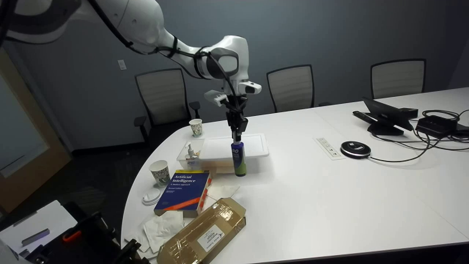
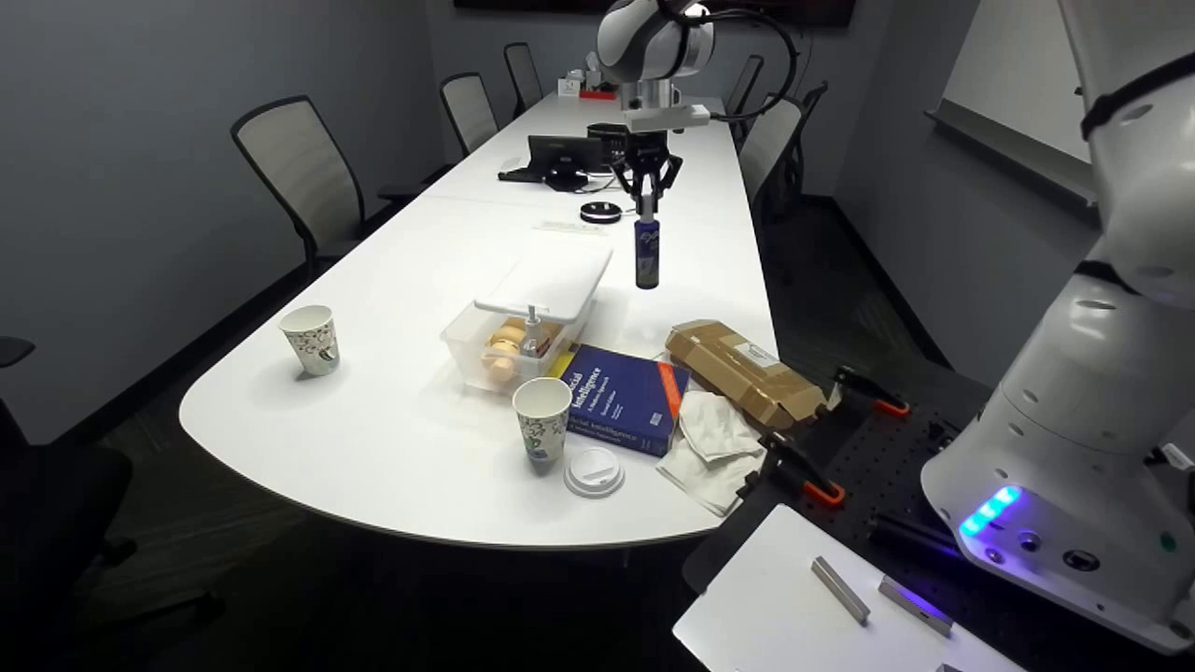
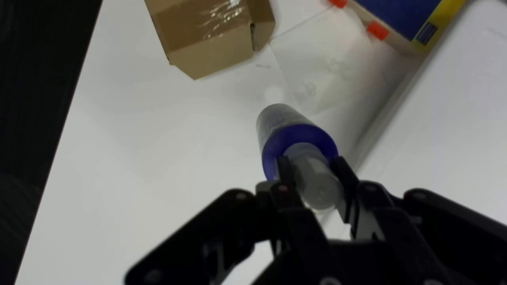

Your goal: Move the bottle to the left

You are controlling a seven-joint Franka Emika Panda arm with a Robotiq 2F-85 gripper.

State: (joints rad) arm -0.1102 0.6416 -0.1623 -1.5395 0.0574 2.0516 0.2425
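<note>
Purple and green, the bottle [image 1: 239, 158] is upright beneath the tool [image 3: 311, 167], whose jaws clasp its pale cap [image 3: 319, 190] from both sides, parted only by the cap's width. In both exterior views it is near the lidded plastic bin [image 1: 221, 165]; its base is clear of the worktop [image 1: 311, 209]. Likely faults: held by the narrow cap alone, the body may swing or slip; a low path could knock the bin or the cardboard box [image 2: 738, 369]; release above the worktop could topple it.
</note>
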